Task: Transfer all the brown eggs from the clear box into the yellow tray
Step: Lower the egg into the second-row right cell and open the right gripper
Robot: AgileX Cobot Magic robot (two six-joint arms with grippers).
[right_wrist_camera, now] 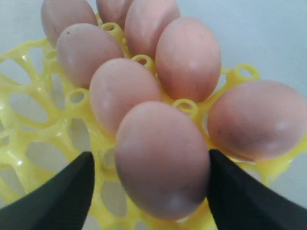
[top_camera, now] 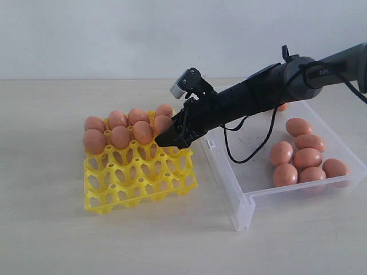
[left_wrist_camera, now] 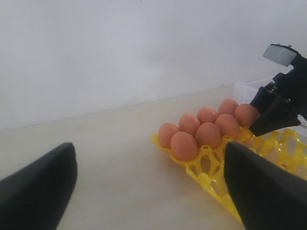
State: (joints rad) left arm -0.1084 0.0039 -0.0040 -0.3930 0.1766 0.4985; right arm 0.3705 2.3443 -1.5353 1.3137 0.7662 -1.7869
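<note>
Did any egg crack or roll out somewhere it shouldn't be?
Nothing stands out. The brown eggs in the yellow tray sit in their cups. The rest lie inside the clear box, and none is on the table. No cracks show.

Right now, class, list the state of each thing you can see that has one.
yellow tray: two rows filled with eight brown eggs, other cups empty.
clear box: lidless, at least seven eggs left inside.
right gripper: open, jaws either side of a seated tray egg.
left gripper: open, empty.
</note>
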